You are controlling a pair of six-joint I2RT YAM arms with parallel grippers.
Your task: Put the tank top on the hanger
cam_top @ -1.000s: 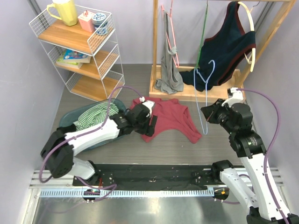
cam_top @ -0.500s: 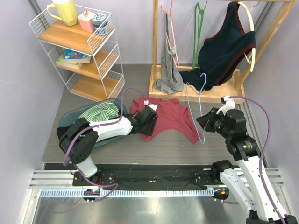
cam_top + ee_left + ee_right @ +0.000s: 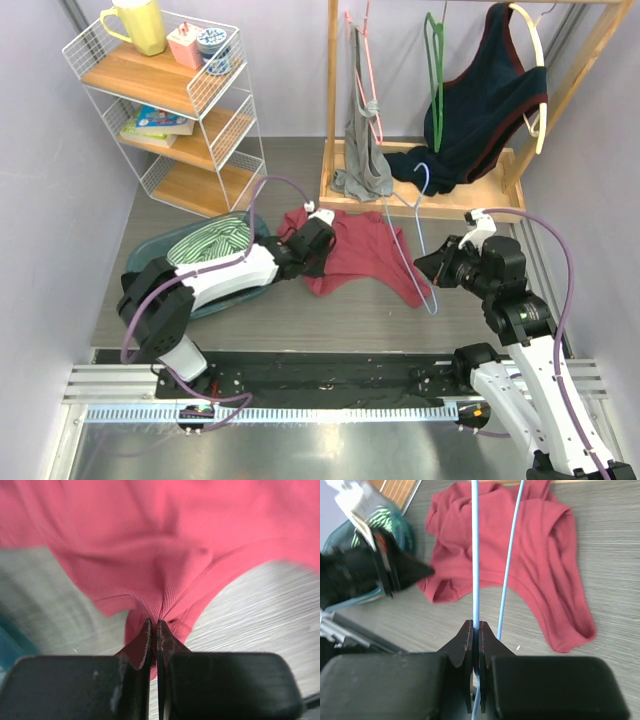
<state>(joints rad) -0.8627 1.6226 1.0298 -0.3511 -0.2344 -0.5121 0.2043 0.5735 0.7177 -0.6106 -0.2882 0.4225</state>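
Observation:
The maroon tank top (image 3: 365, 250) lies crumpled on the grey floor in front of the wooden rack. My left gripper (image 3: 318, 248) is at its left edge and is shut on a pinched fold of the tank top (image 3: 165, 545), the fabric bunching at the fingertips (image 3: 154, 623). My right gripper (image 3: 428, 268) is shut on one wire of the light-blue hanger (image 3: 421, 172). The hanger stands tilted over the tank top's right side, hook toward the rack. In the right wrist view the hanger (image 3: 475, 555) runs up from my gripper (image 3: 475, 626) across the tank top (image 3: 530, 545).
A teal basin (image 3: 150, 252) with green striped cloth sits under the left arm. A white wire shelf (image 3: 170, 110) stands at the back left. The wooden rack (image 3: 440, 207) carries a navy garment (image 3: 485, 100), a grey garment (image 3: 362, 165), a green hanger (image 3: 432, 60) and a pink hanger (image 3: 366, 70).
My left gripper has closed on the tank top's left edge. The right arm has carried the hanger slightly down and left, by the tank top's right side.

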